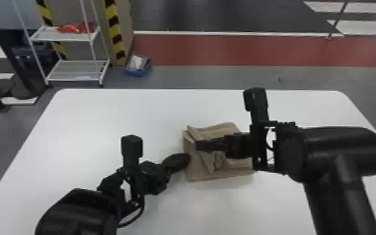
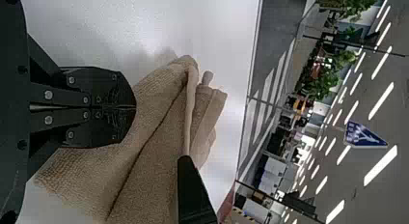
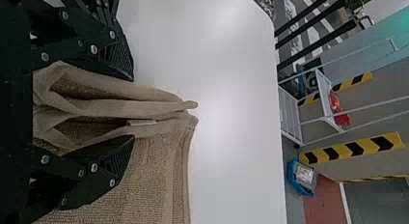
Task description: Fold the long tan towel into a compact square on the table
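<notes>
The tan towel (image 1: 196, 168) lies folded into a rough bundle near the table's middle, its top layers creased and uneven. At its left edge is my left gripper (image 1: 188, 157). My right gripper (image 1: 198, 145) reaches over the towel from the right. In the left wrist view, the left gripper (image 2: 135, 107) has its fingers together, in front of the towel (image 2: 154, 161). The right wrist view has raised folds of the towel (image 3: 159, 171) between the spread fingers of the right gripper (image 3: 131, 108).
The white table (image 1: 103, 115) extends around the towel. Beyond its far edge stand a white shelf rack (image 1: 75, 70) with red items on it and a blue bin (image 1: 138, 65) on the floor. In the left wrist view, a black finger of the right arm (image 2: 193, 192) is close by the towel.
</notes>
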You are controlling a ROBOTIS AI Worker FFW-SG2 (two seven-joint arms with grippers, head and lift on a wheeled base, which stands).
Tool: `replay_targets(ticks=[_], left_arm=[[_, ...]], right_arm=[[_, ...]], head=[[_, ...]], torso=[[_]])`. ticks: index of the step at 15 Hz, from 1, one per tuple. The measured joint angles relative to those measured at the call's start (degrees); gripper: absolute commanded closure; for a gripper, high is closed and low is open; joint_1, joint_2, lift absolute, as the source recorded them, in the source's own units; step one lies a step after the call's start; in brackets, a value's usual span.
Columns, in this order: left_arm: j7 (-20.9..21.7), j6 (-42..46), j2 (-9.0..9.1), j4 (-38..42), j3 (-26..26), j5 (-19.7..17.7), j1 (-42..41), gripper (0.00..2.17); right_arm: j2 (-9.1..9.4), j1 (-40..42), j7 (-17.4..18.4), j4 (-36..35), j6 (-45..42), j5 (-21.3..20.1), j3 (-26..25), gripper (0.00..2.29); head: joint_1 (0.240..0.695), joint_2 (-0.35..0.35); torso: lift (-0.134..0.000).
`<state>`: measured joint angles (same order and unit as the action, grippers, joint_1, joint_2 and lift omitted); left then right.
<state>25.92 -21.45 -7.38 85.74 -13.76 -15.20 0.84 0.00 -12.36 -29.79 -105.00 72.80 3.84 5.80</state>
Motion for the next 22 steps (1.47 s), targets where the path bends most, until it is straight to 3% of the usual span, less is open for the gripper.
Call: replay_targets(ticks=[4,6,7,8,9,10,11,15,17,22], left_arm=[[0.01,0.42,-0.05,0.00,0.05,0.00,-0.10,1.71],[-0.07,1.29,-0.09,0.17,0.34,-0.07,-0.36,1.26],[0.05,3.11,-0.13,0.38,0.73,-0.35,-0.83,0.83],[0.11,5.36,-0.27,0.99,1.14,-0.90,-1.63,0.31],[0.22,6.65,-0.43,2.03,1.60,-1.41,-2.53,0.06],[0.33,7.32,-0.56,3.58,2.19,-1.76,-3.65,0.02],[0.41,7.53,-0.64,5.10,2.67,-1.88,-4.54,0.03],[0.58,8.73,-1.17,9.26,5.93,-1.62,-7.80,0.03],[0.67,11.82,-1.32,10.84,9.65,-2.10,-9.50,0.03],[1.96,13.50,-1.76,13.69,16.76,-8.82,-12.70,0.03]], right_arm=[[0.00,1.64,-0.81,-1.38,-2.13,5.36,-2.80,0.23],[0.00,3.27,-1.04,-4.51,-0.26,7.31,-4.66,0.23],[0.00,4.54,-1.20,-6.78,0.82,8.25,-6.29,0.30],[-0.13,6.28,-1.69,-9.28,1.67,9.31,-8.26,0.54],[-0.37,8.01,-2.65,-11.67,2.32,10.02,-10.11,1.04],[-0.70,10.11,-4.13,-14.37,3.01,10.42,-12.21,1.88],[-1.14,11.63,-5.83,-16.57,4.14,10.45,-14.05,2.24],[-2.99,16.98,-7.67,-21.62,7.57,10.69,-18.83,2.24],[-3.34,19.87,-8.70,-23.10,7.89,11.33,-20.64,2.24],[-3.99,20.94,-9.62,-20.13,1.41,7.66,-21.30,2.23]], head=[[0.695,-0.012],[0.695,-0.013],[0.695,-0.017],[0.695,-0.022],[0.695,-0.029],[0.695,-0.046],[0.695,-0.056],[0.695,-0.082],[0.695,-0.055],[0.695,-0.005]], torso=[[-0.123],[-0.123],[-0.123],[-0.123],[-0.123],[-0.123],[-0.123],[-0.123],[-0.123],[-0.123]])
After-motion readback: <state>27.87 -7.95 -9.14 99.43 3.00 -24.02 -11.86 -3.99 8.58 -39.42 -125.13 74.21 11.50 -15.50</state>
